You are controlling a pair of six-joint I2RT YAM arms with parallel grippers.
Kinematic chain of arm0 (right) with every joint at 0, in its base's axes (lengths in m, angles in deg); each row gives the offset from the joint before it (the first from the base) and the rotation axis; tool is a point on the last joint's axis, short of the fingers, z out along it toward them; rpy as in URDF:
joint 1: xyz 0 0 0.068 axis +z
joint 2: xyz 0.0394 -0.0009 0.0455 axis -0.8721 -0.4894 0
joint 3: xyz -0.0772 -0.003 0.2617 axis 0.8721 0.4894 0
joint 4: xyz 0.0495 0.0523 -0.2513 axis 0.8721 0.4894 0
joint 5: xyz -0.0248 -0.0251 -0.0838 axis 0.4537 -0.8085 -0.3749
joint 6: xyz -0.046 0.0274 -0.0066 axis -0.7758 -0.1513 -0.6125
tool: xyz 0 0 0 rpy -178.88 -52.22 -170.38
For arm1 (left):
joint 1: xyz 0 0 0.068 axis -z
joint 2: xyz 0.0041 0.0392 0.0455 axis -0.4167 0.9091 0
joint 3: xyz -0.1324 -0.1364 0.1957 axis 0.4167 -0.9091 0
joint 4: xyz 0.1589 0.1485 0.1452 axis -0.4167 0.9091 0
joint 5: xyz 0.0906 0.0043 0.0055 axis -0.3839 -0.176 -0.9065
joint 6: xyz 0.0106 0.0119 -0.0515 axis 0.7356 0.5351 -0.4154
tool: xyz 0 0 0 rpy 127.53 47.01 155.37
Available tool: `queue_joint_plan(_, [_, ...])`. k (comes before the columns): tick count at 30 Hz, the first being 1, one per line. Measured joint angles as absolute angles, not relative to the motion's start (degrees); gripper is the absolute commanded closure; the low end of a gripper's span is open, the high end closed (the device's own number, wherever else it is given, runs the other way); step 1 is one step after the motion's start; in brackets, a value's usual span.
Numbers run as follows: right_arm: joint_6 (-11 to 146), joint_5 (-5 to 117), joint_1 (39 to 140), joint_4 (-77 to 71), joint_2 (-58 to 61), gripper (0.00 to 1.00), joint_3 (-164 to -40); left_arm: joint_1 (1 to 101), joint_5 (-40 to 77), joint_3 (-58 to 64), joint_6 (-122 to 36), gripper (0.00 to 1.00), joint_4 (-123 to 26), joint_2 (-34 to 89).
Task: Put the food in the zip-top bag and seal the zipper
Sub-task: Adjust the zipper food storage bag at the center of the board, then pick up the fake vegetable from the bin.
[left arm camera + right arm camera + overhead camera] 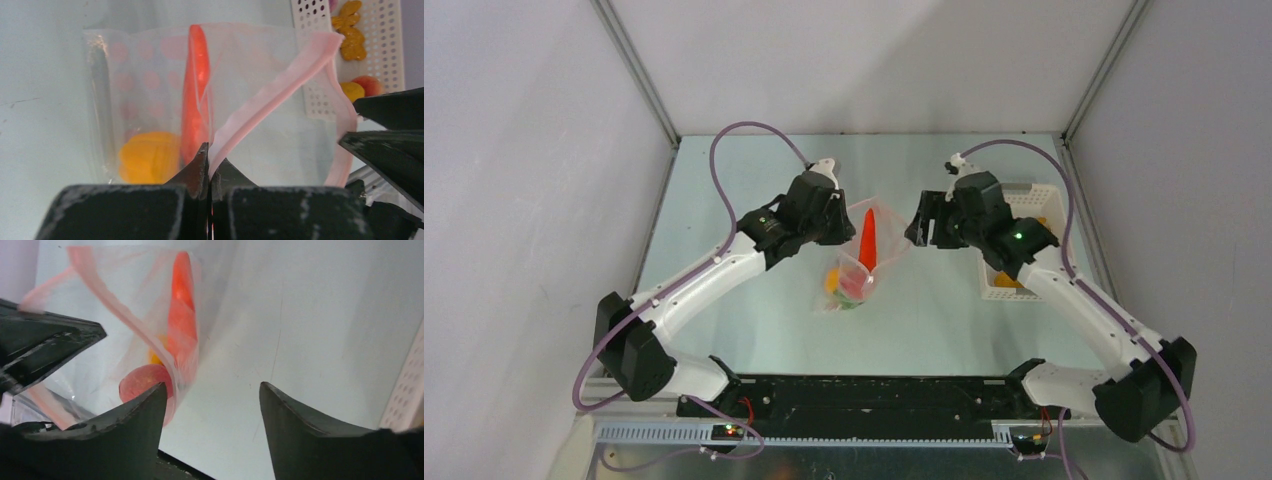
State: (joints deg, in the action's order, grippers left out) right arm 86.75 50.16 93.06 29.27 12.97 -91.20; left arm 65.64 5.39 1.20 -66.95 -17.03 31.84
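Note:
The zip-top bag (861, 262) lies mid-table, clear with pink dots, its mouth held up and open. Inside it are a long red-orange carrot-like piece (868, 238), a yellow-orange piece (149, 156) and a red round piece (142, 382). My left gripper (210, 150) is shut on the pale pink zipper (270, 97) at the bag's near rim. My right gripper (211, 387) is open and empty, just right of the bag's mouth. In the top view the left gripper (836, 215) and right gripper (921, 228) flank the bag. More food (353, 30) lies in the basket.
A white slotted basket (1024, 245) stands at the right behind my right arm, holding orange and red-yellow toy pieces. The enclosure walls close the table at left, right and back.

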Motion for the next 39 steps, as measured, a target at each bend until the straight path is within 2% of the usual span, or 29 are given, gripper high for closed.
queue_joint_plan(2, [86.0,51.1,91.8,28.9,15.6,0.04,-91.2,65.6,6.2,0.7,-68.0,1.0,-18.3,31.7])
queue_joint_plan(4, [85.8,51.3,90.5,28.3,18.1,0.01,-91.2,65.6,6.8,0.6,-68.7,1.0,-19.1,31.7])
queue_joint_plan(9, [85.3,49.0,83.6,27.8,21.3,0.01,-91.2,65.6,8.2,0.6,-69.4,1.0,-20.8,31.7])
queue_joint_plan(12, [85.7,48.7,73.4,27.6,19.5,0.01,-91.2,65.6,8.7,0.6,-69.3,1.0,-21.4,31.7])
queue_joint_plan(16, [85.5,50.6,61.2,25.5,13.3,0.06,-91.2,65.6,9.2,0.6,-69.3,1.0,-21.8,31.8])
queue_joint_plan(21, [86.1,55.8,52.7,21.1,0.6,0.1,-91.3,65.6,10.2,0.6,-69.1,1.0,-21.8,32.4])
queue_joint_plan(30, [87.4,60.2,49.6,16.6,-16.5,0.1,-95.2,65.6,10.7,0.6,-68.2,1.0,-21.9,32.8])
queue_joint_plan(39, [88.5,63.0,49.8,13.4,-22.0,0.09,-96.2,65.6,10.7,0.6,-67.6,1.0,-21.9,33.0])
